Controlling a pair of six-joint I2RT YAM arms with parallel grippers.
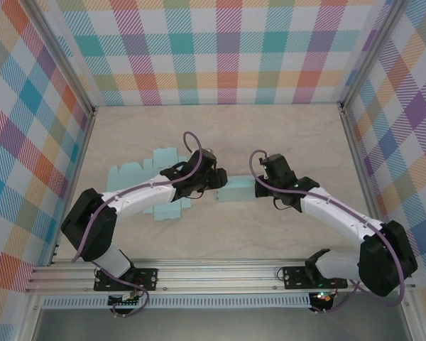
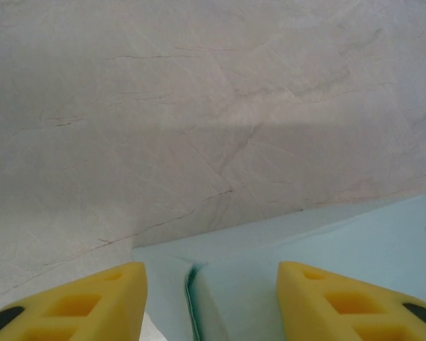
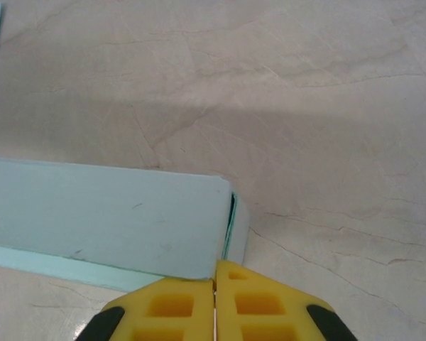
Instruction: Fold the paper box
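The paper box [image 1: 234, 190] is light teal card. Separate unfolded card lies flat on the table at the left [image 1: 138, 174], and a folded wall runs between the two grippers. My left gripper [image 1: 219, 182] is at that wall's left end. In the left wrist view its yellow fingers [image 2: 92, 298] stand apart, open [image 2: 211, 298], with the box's folded corner [image 2: 199, 284] between them. My right gripper [image 1: 258, 186] is at the right end. In the right wrist view it [image 3: 214, 273] is shut, its tips against the lower corner of the box [image 3: 106, 213].
The beige marbled table [image 1: 220, 135] is walled by plaid panels at the back [image 1: 220, 50] and on both sides. An aluminium rail [image 1: 213, 273] with both arm bases runs along the near edge.
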